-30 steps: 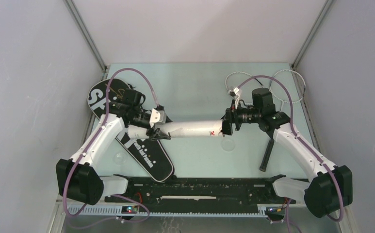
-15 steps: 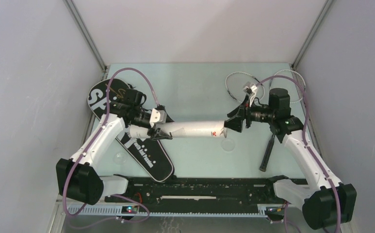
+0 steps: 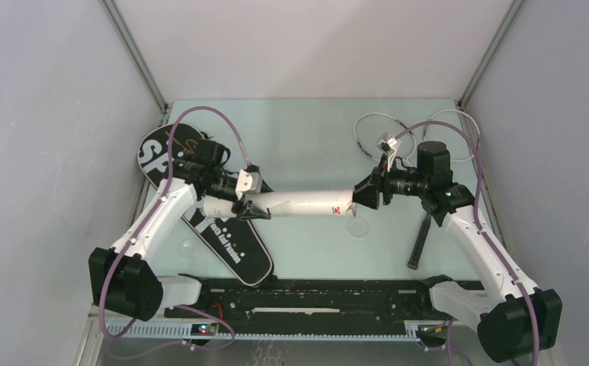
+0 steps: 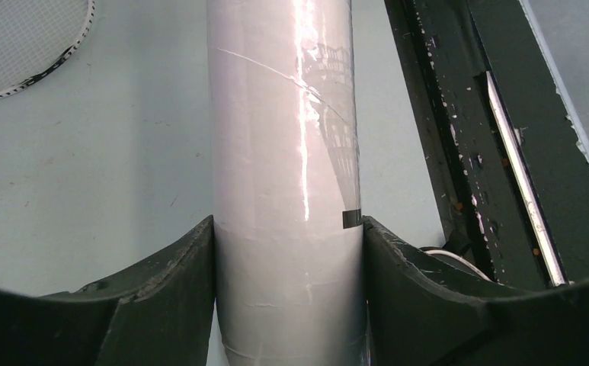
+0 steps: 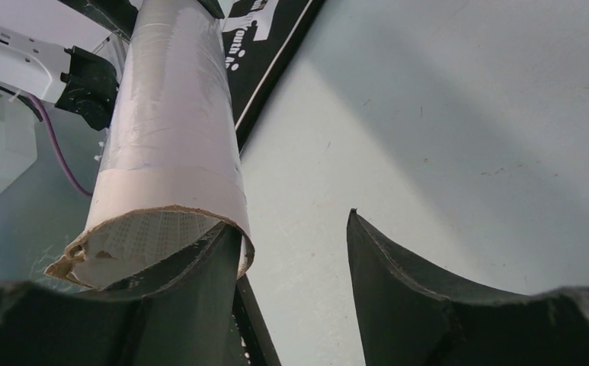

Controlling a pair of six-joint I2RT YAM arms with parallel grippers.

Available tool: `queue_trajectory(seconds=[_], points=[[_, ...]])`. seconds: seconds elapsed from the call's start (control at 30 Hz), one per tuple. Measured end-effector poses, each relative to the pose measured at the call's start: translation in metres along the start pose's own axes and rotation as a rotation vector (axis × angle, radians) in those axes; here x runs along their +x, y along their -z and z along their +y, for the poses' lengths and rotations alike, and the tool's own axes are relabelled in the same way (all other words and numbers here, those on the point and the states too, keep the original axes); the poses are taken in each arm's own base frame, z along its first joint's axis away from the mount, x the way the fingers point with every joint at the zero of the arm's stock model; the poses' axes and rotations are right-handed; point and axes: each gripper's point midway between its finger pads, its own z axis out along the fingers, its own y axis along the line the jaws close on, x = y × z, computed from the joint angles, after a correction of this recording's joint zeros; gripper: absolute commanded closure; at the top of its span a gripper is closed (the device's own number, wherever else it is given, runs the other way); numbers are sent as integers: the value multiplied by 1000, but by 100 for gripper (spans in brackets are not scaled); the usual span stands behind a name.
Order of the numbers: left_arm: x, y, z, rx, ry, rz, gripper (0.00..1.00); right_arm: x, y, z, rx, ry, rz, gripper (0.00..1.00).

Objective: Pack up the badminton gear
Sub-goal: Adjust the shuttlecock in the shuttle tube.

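My left gripper (image 3: 247, 206) is shut on the long white tube (image 3: 299, 203) and holds it level above the table; in the left wrist view the tube (image 4: 283, 152) fills the space between both fingers. My right gripper (image 3: 366, 195) is open at the tube's open right end. In the right wrist view one finger (image 5: 200, 290) sits at the rim of the tube (image 5: 173, 130), the other is clear of it. The black bag (image 3: 226, 244) lies under the left arm. Two racquets (image 3: 379, 131) lie at the back right. No shuttlecock shows.
A black racquet handle (image 3: 420, 240) lies on the table beside the right arm. A clear round disc (image 3: 358, 227) lies under the tube's right end, another (image 3: 188, 247) near the bag. The black rail (image 3: 314, 297) runs along the near edge.
My right gripper has drawn back a little to the right from the tube's end, and its wrist has swung out to the right. The left gripper and the tube have stayed put.
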Motion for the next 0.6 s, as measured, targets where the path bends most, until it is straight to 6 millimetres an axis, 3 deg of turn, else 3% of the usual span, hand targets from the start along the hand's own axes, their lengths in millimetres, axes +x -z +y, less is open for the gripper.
queue_trajectory(seconds=[0.2,0.47,0.6], points=[[0,0,0,1,5,-2,62,-2,6,-6,13,-9,-13,31],[-3,-1,-1,8,-9,-20,62,-4,53,-28,92,-32,-79,33],[1,-2,-5,24,16,-16,62,5,58,-29,100,-20,-43,35]])
